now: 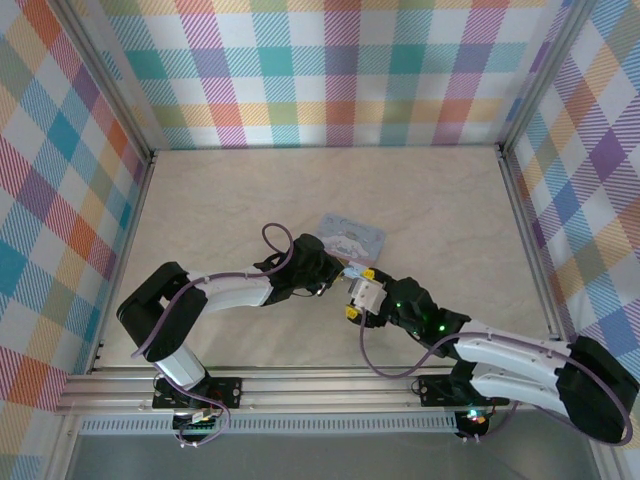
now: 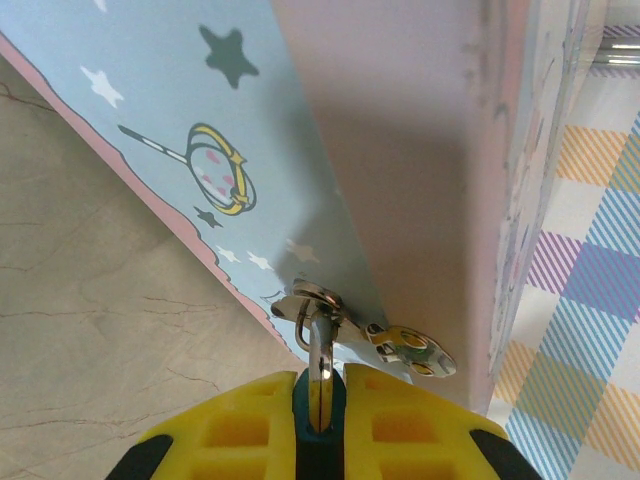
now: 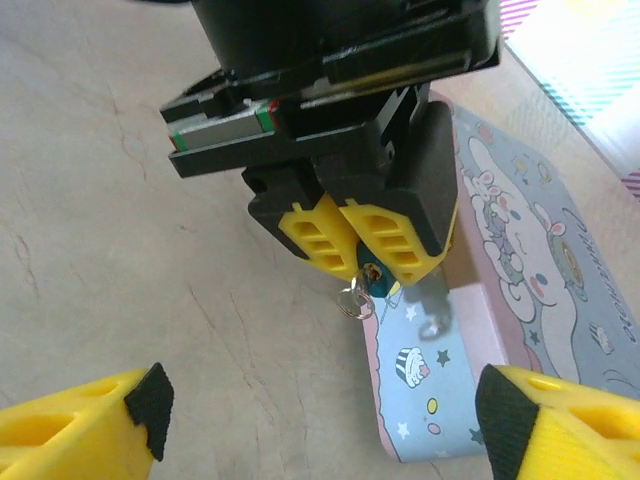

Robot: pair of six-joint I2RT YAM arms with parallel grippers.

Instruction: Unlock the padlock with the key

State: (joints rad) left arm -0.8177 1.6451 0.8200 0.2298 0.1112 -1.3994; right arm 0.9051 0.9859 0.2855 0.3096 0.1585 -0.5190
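Looking down from above, where do things sit?
— The left fingers meet the near edge of a pale-blue tin on the marbled beige surface. The right fingers are just beside them.

And the left wrist view?
— Ribbed yellow left fingers are pressed onto the teal padlock. Its long axis runs straight out from the fingertips. The metal shackle points away to a silvery fitting at the tin's edge, with a brassy latch plate beside it.

The right wrist view?
— The padlock hangs below those pinching fingertips, just above a thin wire ring. The star-printed tin lies shut, its contents hidden. The right fingers stand spread wide, holding nothing.
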